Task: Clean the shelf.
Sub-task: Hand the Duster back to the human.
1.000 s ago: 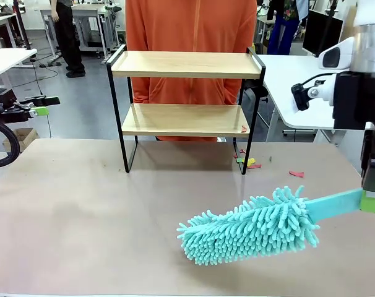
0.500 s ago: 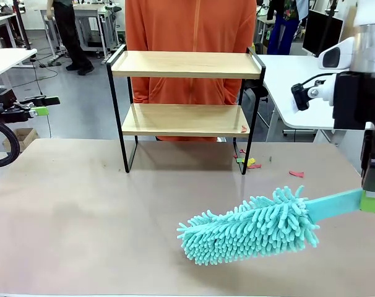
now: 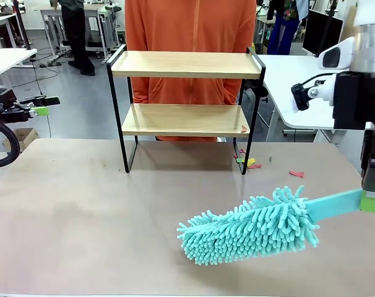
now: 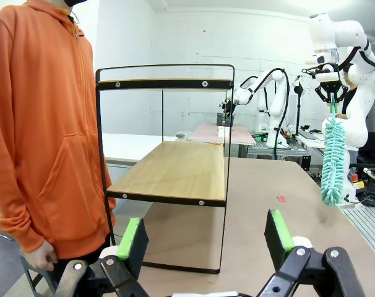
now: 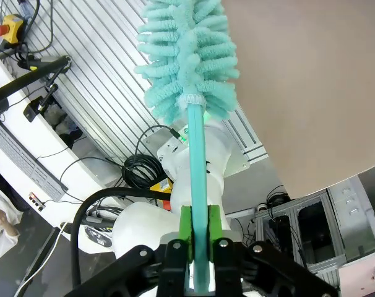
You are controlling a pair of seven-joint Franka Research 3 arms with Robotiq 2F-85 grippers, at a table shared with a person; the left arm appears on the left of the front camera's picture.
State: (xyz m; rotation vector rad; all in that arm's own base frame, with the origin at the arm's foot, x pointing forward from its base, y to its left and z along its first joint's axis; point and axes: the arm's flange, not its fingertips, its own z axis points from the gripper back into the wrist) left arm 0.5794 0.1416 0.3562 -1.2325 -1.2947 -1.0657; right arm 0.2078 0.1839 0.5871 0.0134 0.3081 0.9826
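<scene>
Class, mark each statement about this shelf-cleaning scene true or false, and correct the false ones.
1. The right gripper is shut on the teal duster by its handle. True.
2. The duster's fluffy head rests on the shelf's top board. False: it is out in front of the shelf, low over the table.
3. The left gripper has its fingers apart, holding nothing. True.
4. Small scraps lie on the table near the shelf's right legs. True.
5. The person is reaching a hand onto the lower board. False: the person stands behind the shelf, with no hand on either board.
</scene>
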